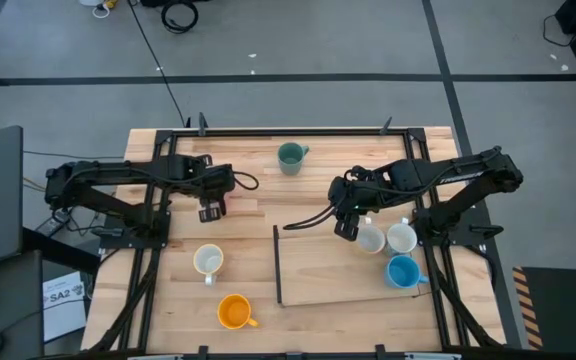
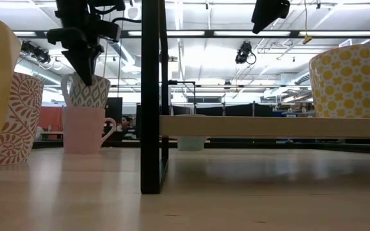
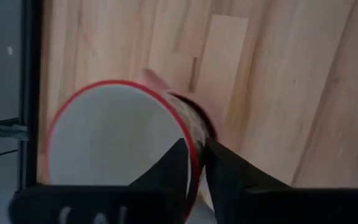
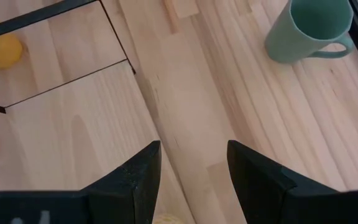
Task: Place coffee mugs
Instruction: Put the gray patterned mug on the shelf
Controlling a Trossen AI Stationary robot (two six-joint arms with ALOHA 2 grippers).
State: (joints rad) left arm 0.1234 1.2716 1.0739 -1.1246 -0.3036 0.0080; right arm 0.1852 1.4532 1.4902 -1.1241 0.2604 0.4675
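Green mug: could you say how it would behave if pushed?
The green mug stands upright, so it would probably slide rather than tip. It looks rigid and glazed, likely slick. A push on its handle might spin it.

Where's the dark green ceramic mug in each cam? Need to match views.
High: dark green ceramic mug, top centre of the table.
Low: probably it, small, beyond the shelf board; uncertain.
Left wrist: not in it.
Right wrist: upper right, on bare wood.
Shared landmark: black-framed wooden shelf.
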